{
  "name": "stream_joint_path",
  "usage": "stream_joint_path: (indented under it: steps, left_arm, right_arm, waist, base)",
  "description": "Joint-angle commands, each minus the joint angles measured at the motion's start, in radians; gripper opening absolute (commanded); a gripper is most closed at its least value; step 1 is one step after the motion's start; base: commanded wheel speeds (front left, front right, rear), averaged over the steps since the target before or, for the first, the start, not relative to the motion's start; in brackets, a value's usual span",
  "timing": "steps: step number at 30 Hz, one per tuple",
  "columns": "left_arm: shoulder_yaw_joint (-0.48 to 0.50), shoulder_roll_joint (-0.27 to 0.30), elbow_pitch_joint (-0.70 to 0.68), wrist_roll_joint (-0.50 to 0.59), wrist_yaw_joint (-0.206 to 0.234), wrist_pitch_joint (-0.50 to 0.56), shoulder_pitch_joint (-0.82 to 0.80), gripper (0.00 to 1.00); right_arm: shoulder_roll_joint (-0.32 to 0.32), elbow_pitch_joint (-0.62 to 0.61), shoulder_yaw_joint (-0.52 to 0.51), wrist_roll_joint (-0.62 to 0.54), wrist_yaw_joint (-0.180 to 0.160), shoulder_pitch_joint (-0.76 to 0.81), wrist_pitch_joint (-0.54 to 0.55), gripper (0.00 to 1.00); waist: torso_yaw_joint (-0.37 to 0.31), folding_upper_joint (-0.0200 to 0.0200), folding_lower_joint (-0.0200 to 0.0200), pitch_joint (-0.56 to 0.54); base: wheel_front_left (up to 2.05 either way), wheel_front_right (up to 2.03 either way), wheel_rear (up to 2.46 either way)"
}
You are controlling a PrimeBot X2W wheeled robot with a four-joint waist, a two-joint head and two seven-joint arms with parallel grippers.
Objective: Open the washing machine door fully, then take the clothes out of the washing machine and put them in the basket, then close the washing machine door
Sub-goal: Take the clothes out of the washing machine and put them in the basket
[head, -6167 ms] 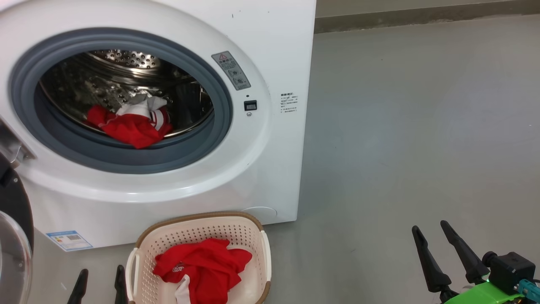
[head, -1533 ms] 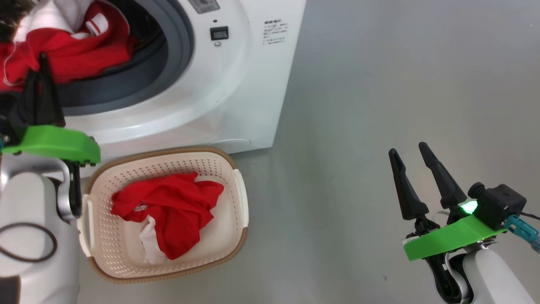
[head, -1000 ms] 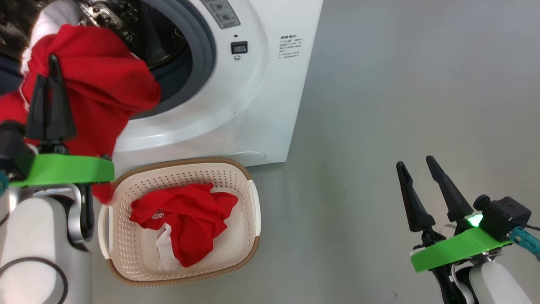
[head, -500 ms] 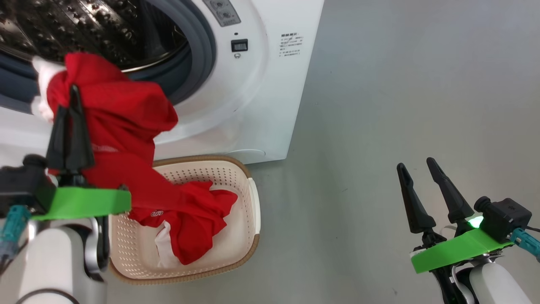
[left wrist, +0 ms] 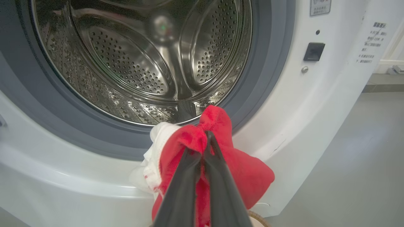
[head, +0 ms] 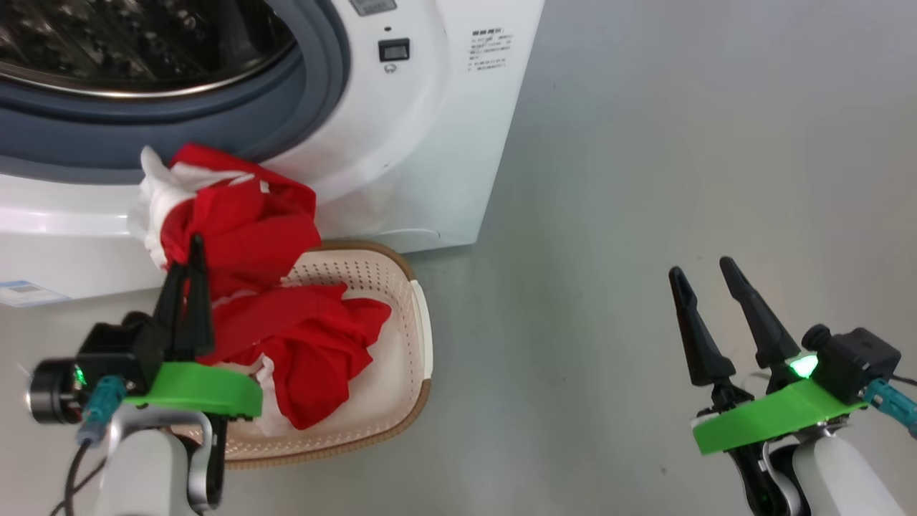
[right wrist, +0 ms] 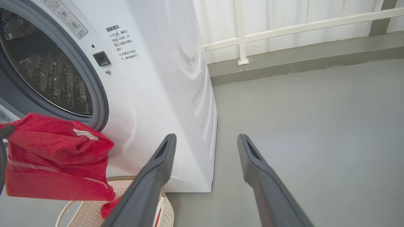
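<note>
Two garments are out of the washer (head: 430, 143). One, the loose garment (head: 315, 351), lies in the basket (head: 421, 315). The other, the held garment (head: 243, 222), is red with a white part and hangs bunched from the left gripper (head: 193, 247), whose jaws are pressed together on a fold of it. It hangs just in front of the washer's lower rim, above the basket's left side, its lower end seeming to touch the loose garment. The right gripper (head: 702, 267) is spread wide and holds nothing, well apart over the floor (head: 680, 143).

The step in hand is the drop. To do it well, I would bring the left gripper more over the basket's middle and lower it before letting go: released from the side, a fold could drape over the rim or slide to the floor. Open the jaws fully and lift straight up so nothing snags on a finger. The drum (left wrist: 142, 63), as far as the left wrist view shows, looks empty, so the door would come next.
</note>
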Motion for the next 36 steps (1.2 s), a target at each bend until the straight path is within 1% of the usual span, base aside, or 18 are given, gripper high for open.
stream_joint_path:
  steps: [1, 7, 14, 18, 23, 36]
  left_arm:
    - [0.023, 0.017, 0.006, 0.008, -0.001, -0.005, 0.012, 0.0]
    - [0.024, 0.022, 0.146, 0.019, -0.009, -0.005, -0.018, 0.0]
    - [0.02, 0.035, 0.304, 0.032, -0.016, -0.005, -0.095, 0.0]
    - [0.022, 0.047, 0.385, 0.037, -0.013, -0.005, -0.143, 0.0]
    - [0.025, 0.059, 0.463, 0.036, -0.015, -0.005, -0.198, 0.0]
    - [0.008, 0.097, 0.608, 0.047, -0.027, -0.005, -0.341, 0.0]
  right_arm:
    - [-0.008, -0.026, 0.025, -0.001, 0.006, -0.028, -0.006, 1.0]
    - [-0.003, -0.031, 0.031, 0.002, 0.006, -0.05, -0.006, 1.0]
    - [0.007, -0.033, 0.041, 0.007, 0.006, -0.081, -0.006, 1.0]
    - [0.015, -0.038, 0.047, 0.009, 0.006, -0.106, -0.006, 1.0]
    - [0.029, -0.041, 0.051, 0.013, 0.006, -0.14, -0.006, 1.0]
    - [0.049, -0.053, 0.066, 0.019, 0.006, -0.208, -0.006, 1.0]
  waist:
    - [-0.01, 0.0, 0.0, 0.025]
    - [-0.025, 0.0, 0.0, 0.083]
    - [-0.037, 0.0, 0.0, 0.173]
    - [-0.047, 0.0, 0.0, 0.232]
    - [-0.058, 0.0, 0.0, 0.303]
    - [-0.083, 0.0, 0.0, 0.44]
  base:
    - [0.0, 0.0, 0.0]
    - [0.0, 0.0, 0.0]
    - [0.0, 0.0, 0.0]
    - [0.0, 0.0, 0.0]
    - [0.0, 0.0, 0.0]
    - [0.0, 0.0, 0.0]
